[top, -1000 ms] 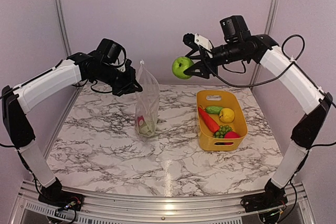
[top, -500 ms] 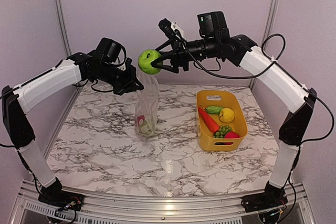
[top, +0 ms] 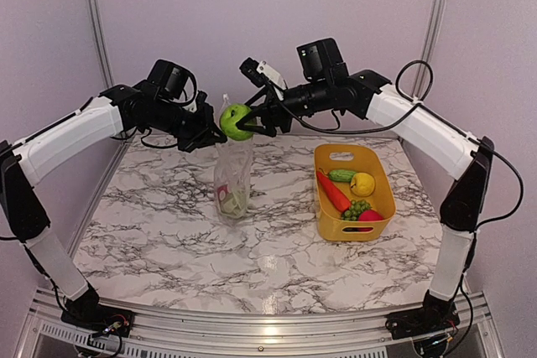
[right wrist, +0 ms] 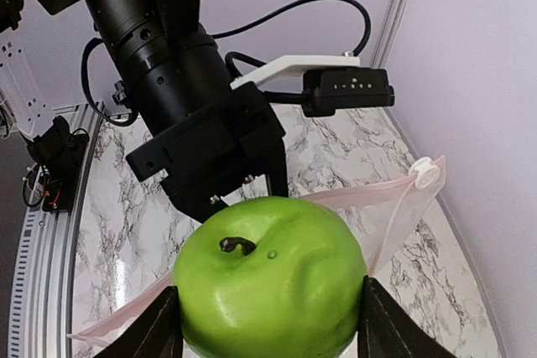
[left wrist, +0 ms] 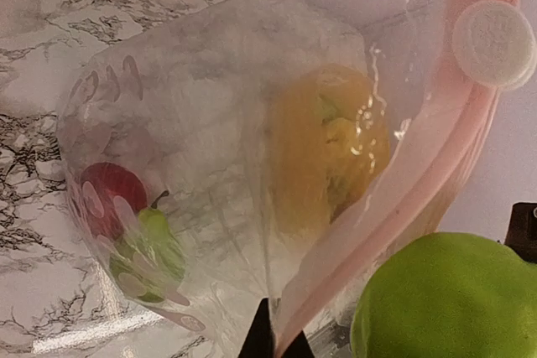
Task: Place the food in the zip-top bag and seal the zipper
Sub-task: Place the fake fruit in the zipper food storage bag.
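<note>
Currently the left gripper (top: 216,133), jaws shut on the zipper (left wrist: 415,178) edge, hangs the zip-top bag (top: 234,175) upright; the right gripper (top: 247,121) clamps the green apple (top: 234,120) at the bag's mouth. Risk: the mouth appears narrow; an off-centre release may drop the apple outside.

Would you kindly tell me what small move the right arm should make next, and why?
I would probably ease the right gripper down a little, so the green toy apple it holds passes the pale pink zipper strip into the clear plastic zip-top bag. The apple sits right at the bag's mouth, and the left gripper is shut on the rim, holding the bag upright.
</note>
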You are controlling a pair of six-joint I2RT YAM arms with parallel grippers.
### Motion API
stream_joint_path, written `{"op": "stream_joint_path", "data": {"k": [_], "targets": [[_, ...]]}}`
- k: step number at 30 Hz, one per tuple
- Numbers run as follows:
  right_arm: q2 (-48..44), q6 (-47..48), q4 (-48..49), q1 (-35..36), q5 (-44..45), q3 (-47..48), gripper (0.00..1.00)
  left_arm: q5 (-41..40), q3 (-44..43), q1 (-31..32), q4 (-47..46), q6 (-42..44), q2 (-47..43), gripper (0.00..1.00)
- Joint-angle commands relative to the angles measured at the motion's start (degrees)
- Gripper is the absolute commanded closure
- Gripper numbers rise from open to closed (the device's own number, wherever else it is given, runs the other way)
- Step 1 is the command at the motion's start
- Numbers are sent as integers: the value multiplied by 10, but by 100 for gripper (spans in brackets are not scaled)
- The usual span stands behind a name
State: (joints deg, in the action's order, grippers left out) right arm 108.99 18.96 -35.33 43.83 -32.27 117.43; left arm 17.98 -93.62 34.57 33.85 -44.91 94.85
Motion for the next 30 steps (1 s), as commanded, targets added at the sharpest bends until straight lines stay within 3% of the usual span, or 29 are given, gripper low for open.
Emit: {"op": "stream_joint_path", "data": {"k": [1,12,15,17,18,21,24,30], "targets": [[11,-8,15,1,54,-4,48,4,11,3,-16,-7,-24,100],[11,47,8,11,143,-23,45,1,23,7,-28,-17,-32,100],[11,72,6,31,159,-26,37,4,22,8,-34,-21,-30,100],[13,78,7,43,175,-22,29,6,22,8,-37,-22,-29,100],[14,78,-2,48,179,4,19,8,20,7,-36,-21,-28,100],[-9,101,-22,48,155,22,11,1,20,6,-23,-13,-27,100],[-56,165,-58,48,94,0,11,-2,27,6,-20,-12,-27,100],[-132,293,-134,48,27,-95,20,9,29,5,-28,-12,-25,100]]}}
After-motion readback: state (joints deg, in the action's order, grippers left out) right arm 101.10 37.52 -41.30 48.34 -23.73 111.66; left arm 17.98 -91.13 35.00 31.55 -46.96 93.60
